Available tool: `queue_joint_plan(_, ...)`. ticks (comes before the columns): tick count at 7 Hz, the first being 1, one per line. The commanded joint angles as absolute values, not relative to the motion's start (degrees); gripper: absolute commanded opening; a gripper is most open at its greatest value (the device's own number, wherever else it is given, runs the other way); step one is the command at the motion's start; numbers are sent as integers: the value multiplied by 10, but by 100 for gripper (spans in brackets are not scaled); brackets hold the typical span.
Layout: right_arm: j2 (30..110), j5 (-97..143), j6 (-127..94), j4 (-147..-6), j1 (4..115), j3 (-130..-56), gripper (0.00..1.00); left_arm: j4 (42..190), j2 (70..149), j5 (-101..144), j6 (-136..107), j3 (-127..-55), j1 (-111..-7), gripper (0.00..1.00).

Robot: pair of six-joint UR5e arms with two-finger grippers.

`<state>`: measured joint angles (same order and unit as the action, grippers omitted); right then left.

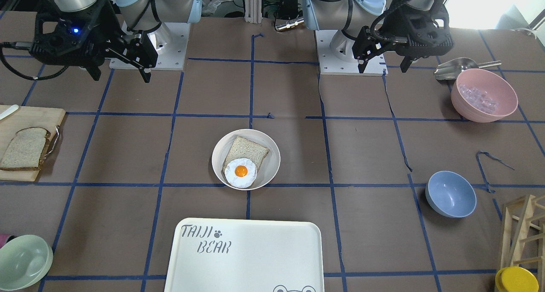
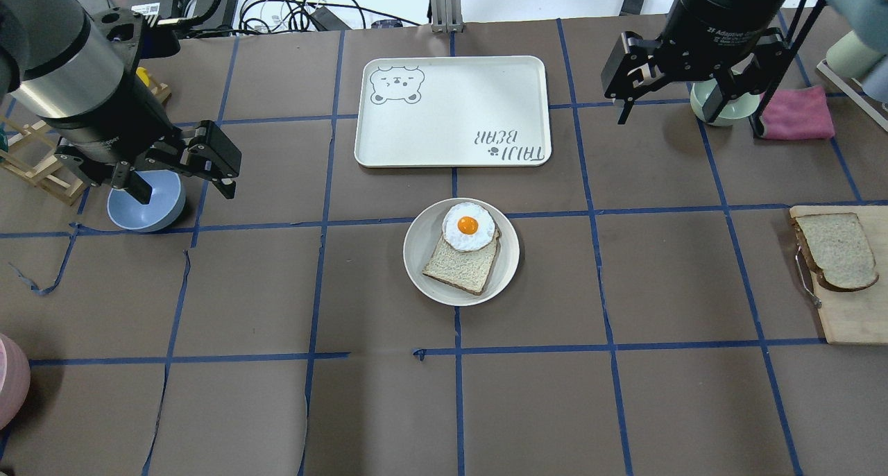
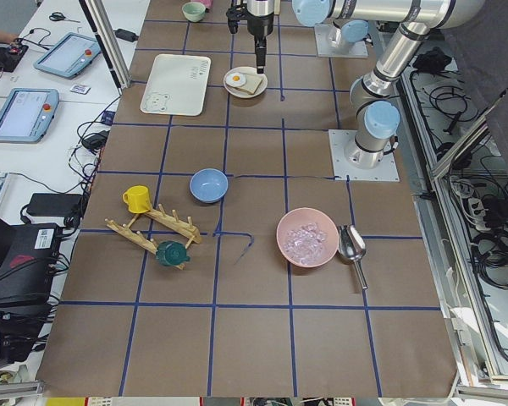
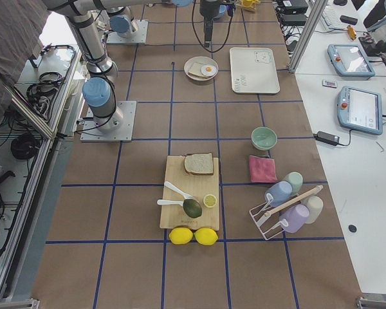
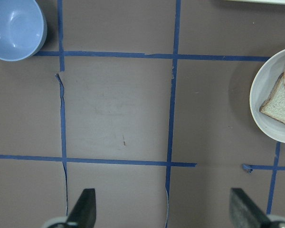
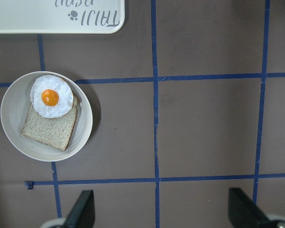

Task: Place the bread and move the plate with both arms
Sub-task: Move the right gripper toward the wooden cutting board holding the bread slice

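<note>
The bread (image 2: 836, 249), a large speckled slice with a dark crust, lies on a wooden cutting board (image 2: 846, 316) at the right edge; it also shows in the front view (image 1: 24, 149). The round cream plate (image 2: 420, 247) sits mid-table and holds a smaller slice with a fried egg (image 2: 468, 225) on it. The plate also shows in the front view (image 1: 219, 156) and both wrist views (image 5: 263, 95) (image 6: 14, 109). My left gripper (image 2: 177, 177) is open and empty, high above bare table between the blue bowl and the plate. My right gripper (image 2: 690, 112) is open and empty, high at the far right.
The white "TAIJI BEAR" tray (image 2: 451, 108) lies beyond the plate. A blue bowl (image 2: 149, 209) sits to one side of the left gripper. A pale green bowl (image 2: 714, 105) and a pink cloth (image 2: 798, 112) lie to one side of the right gripper. A pink bowl of ice (image 1: 483, 94) and a scoop stand near the left base.
</note>
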<state>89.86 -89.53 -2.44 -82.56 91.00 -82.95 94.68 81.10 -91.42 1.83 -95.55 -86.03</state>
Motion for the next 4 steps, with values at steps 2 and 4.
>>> queue_joint_plan(2, 879, -889, -25, -831, 912, -815, 100, 947, 812, -914, 18, -960, -860, 100)
queue_joint_plan(4, 884, -887, -34, -831, 911, -815, 100, 944, 815, -912, 19, -961, -860, 100)
